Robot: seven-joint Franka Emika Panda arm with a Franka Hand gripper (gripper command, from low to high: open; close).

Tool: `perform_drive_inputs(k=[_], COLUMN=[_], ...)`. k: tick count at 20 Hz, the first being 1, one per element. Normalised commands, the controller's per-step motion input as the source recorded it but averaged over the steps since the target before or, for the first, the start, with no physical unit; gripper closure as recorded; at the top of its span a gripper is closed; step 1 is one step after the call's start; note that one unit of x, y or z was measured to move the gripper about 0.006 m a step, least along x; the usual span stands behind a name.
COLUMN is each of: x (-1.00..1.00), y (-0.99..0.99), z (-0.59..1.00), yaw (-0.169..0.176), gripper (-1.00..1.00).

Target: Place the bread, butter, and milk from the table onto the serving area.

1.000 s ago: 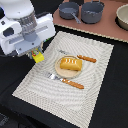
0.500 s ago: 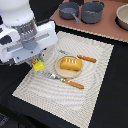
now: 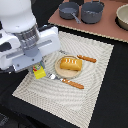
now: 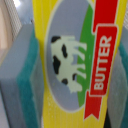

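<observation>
The bread (image 3: 70, 64) lies on the round tan plate (image 3: 59, 72) at the centre of the striped placemat (image 3: 90, 95). My gripper (image 3: 38, 69) is shut on the yellow butter packet (image 3: 39, 73) and holds it over the placemat's edge on the exterior view's left, just beside the plate. In the wrist view the butter (image 4: 75, 60) fills the picture between the grey-and-teal pads (image 4: 22, 75), its label showing a cow and a red banner. The milk is out of view.
A knife with an orange handle (image 3: 86, 58) lies beyond the plate and a fork with an orange handle (image 3: 73, 83) in front of it. A brown board (image 3: 107, 25) at the back holds grey pots (image 3: 92, 11).
The arm has moved level toward the plate with the butter held in it. The bread and cutlery have not moved.
</observation>
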Motion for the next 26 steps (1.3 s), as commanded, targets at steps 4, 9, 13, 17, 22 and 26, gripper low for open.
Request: perform_drive_inputs(k=[4, 9, 13, 17, 22, 26], x=[0.86, 0.79, 0.72, 0.76, 0.8, 0.76], y=[-0.37, -0.43, -0.49, -0.48, -0.33, -0.18], z=[0.31, 0.25, 0.07, 0.0, -0.01, -0.03], yaw=[-0.005, -0.013, -0.025, -0.023, -0.04, -0.055], gripper=[1.0, 1.0, 1.0, 1.0, 1.0, 1.0])
